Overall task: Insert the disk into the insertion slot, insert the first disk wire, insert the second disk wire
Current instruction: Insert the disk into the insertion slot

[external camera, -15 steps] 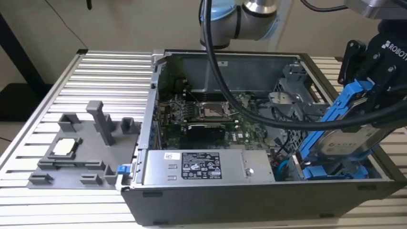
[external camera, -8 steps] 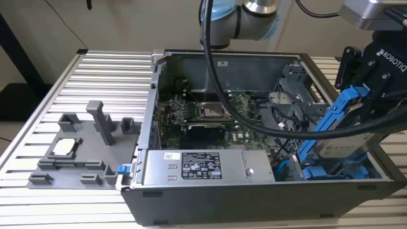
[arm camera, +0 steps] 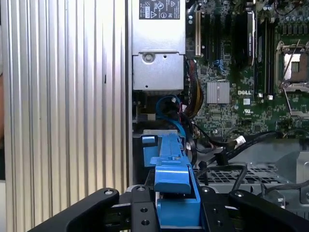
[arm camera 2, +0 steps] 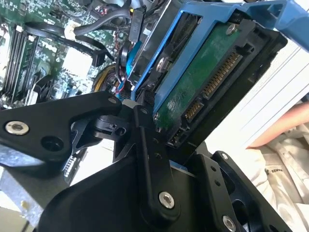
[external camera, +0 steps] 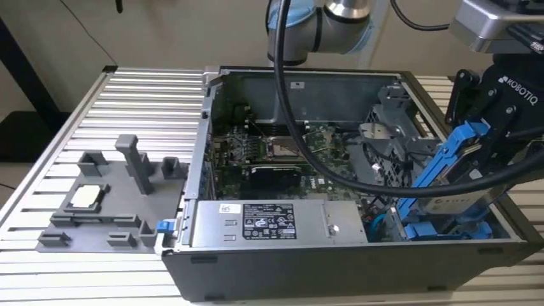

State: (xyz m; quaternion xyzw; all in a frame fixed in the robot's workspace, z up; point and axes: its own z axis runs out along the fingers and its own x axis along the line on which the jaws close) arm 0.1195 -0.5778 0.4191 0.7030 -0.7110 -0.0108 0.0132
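Blue plastic frames the disk (external camera: 449, 175), and the pincer (external camera: 478, 137) is clenched on it. In the exterior view the disk hangs tilted in the air. It is over the corner of the open computer case (external camera: 340, 271) at the exterior view's right, just above another blue drive (external camera: 442, 229). It is not in its slot yet. A thick black cable (external camera: 340, 175) loops close by. The case sits on a ribbed metal table (external camera: 153, 95).

In the second wrist view the black fingers (arm camera 2: 147, 145) press on the disk's sides. Its green board and plug end (arm camera 2: 207, 82) face this camera.

In the first wrist view the blue frame (arm camera: 174, 193) sits between the two fingers. The grey power box (arm camera: 157, 48) and the green motherboard (arm camera: 241, 101) lie beyond it.

To do this well, I think the disk should be made straight with the slot, then slid in slowly and evenly. It should stay away from the black cable.

The slot's mouth is hidden behind the disk and pincer. I cannot tell which loose wires belong to the disk.
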